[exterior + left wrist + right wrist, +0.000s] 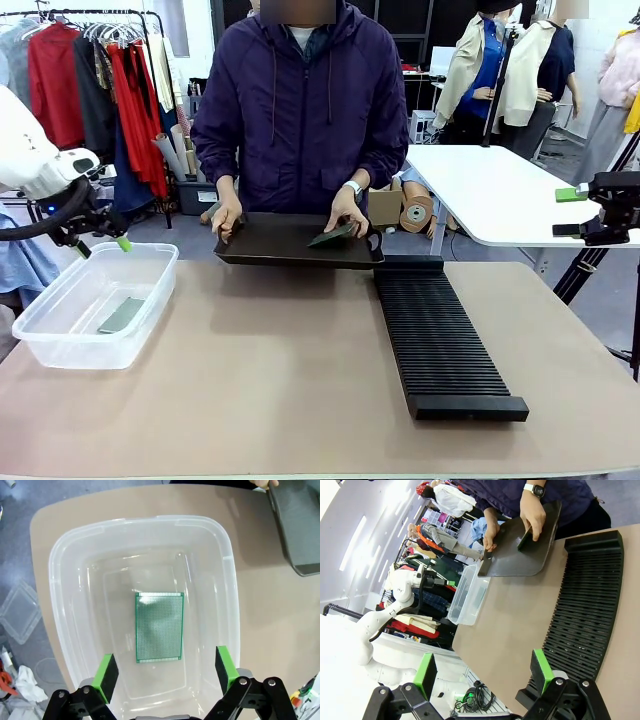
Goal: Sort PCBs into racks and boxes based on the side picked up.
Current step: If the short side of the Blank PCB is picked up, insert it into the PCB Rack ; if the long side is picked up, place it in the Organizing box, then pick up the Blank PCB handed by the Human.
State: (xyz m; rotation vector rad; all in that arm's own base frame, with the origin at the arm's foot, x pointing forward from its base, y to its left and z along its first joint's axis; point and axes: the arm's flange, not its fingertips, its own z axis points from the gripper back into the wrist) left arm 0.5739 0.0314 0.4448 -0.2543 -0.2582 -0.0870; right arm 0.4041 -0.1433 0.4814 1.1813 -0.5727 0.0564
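The white rounded left arm carries a black cable looped at 6 o'clock. Left tool and right tool: black linkages, round pivot screws, bright-green rectangular pads. The person wears a purple zipped long-sleeved jacket and wristwatch.

We take this for a robotics lab set up in a shared workroom. A white robot arm reaches in at the left over a plain tan bench. The bench carries a long slotted black rack and a clear plastic box, the kit of a sorting station. Far left, a clothes rail hangs full of garments. Far right stands a white table, with cardboard rolls on the grey floor beside it. A person in a purple jacket works at the bench's far side.
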